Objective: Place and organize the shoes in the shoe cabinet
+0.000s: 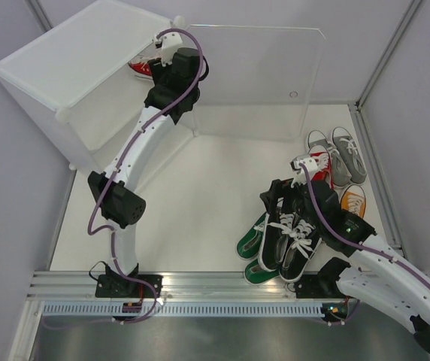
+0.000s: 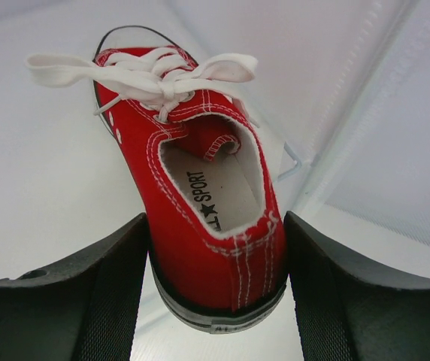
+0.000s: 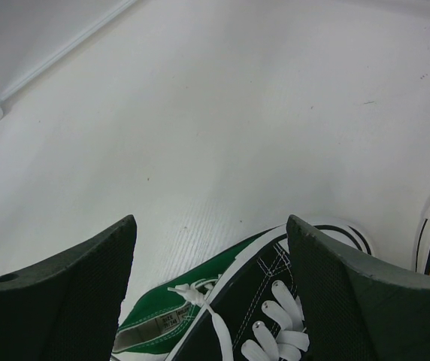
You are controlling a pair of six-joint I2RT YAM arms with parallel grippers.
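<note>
The left gripper (image 2: 215,219) is reaching into the upper part of the shoe cabinet (image 1: 57,68), where a red shoe (image 2: 192,180) is resting sole-down on the shelf (image 2: 42,188) with its toe pointing inward and its heel facing the wrist. The fingers (image 2: 117,286) are flanking the heel and appear to be pressing on both sides of it, so this gripper is judged to be grasping the red shoe. That hold is probably serving to square the shoe on the shelf. The clear door (image 1: 260,75) is standing swung open, giving the arm free access. The right gripper (image 3: 211,226) is hanging above the table (image 1: 200,188) with its jaws spread and nothing between them. A black shoe (image 3: 252,301) is lying just below the gap, overlapping a green shoe (image 3: 162,316), and neither is being touched. Grey shoes (image 1: 343,154) and an orange shoe (image 1: 352,201) are waiting nearby on the table, well apart from the cabinet.
</note>
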